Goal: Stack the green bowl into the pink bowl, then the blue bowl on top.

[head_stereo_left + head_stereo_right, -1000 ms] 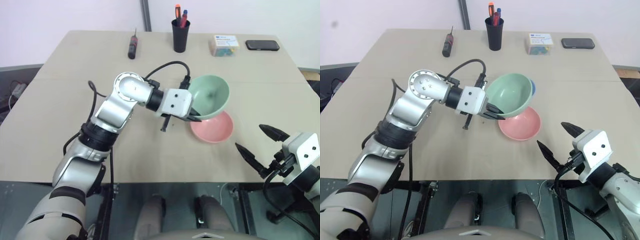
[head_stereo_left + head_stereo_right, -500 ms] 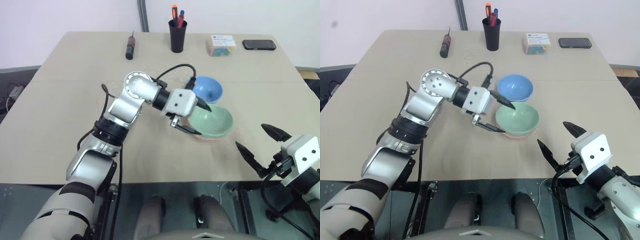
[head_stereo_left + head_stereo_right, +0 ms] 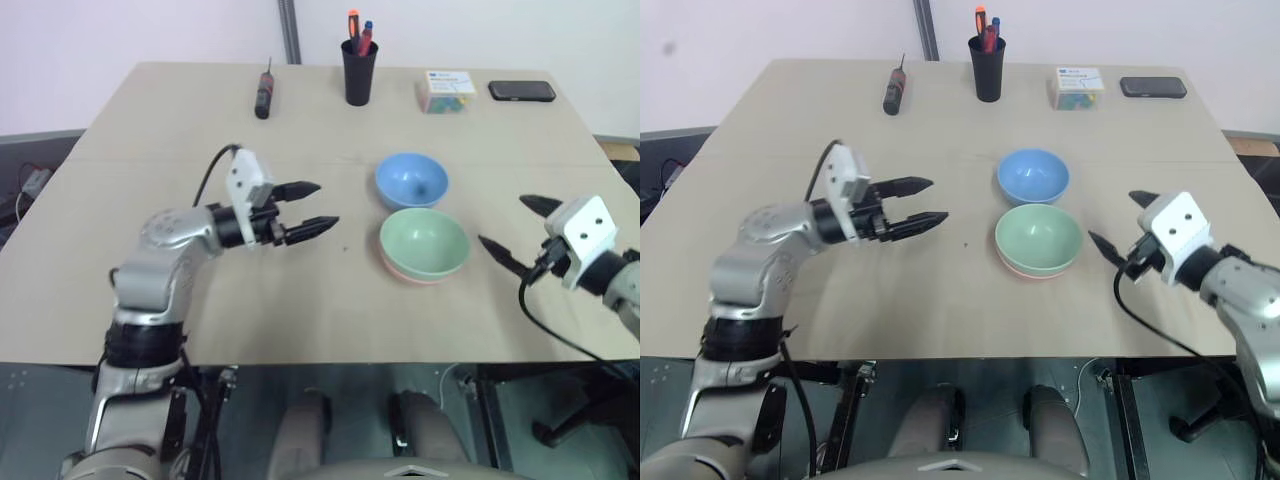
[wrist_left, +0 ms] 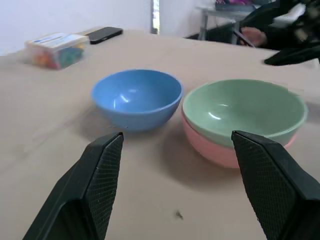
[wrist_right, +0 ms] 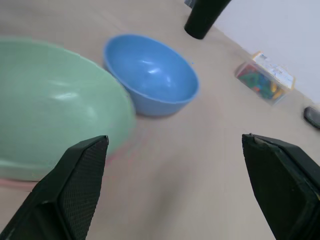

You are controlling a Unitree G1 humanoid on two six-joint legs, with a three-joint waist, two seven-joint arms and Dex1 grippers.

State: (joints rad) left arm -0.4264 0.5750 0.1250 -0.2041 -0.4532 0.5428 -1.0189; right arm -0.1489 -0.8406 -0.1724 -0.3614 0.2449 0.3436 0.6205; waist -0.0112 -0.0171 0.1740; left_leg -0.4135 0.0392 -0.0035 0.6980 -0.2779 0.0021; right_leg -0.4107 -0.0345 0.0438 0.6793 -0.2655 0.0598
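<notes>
A broad beige table with a matte, smooth top carries everything. Both arms reach in over its near edge from opposite sides, which leaves the bowls in the open middle, reachable by either one.

The left gripper hangs well to the left of the bowls, its two tapered black fingers spread wide and holding nothing, pointing level toward them. The right gripper sits just right of the stack, its fingers wide apart as well and empty — likely the better placed of the two for the blue bowl.

The green bowl is nested inside the pink bowl, so only a thin salmon rim and a strip of wall show beneath the mint one; the first step looks done. The blue bowl stands upright on the table just behind the stack, very close to it or touching, not yet lifted. All three are plain, round, glossy plastic with thin rims and the same size, so they should seat deeply in one another.

Along the far edge stand a black pen cup, a screwdriver, a small clear box of coloured bits and a dark phone — all well clear of the work.
</notes>
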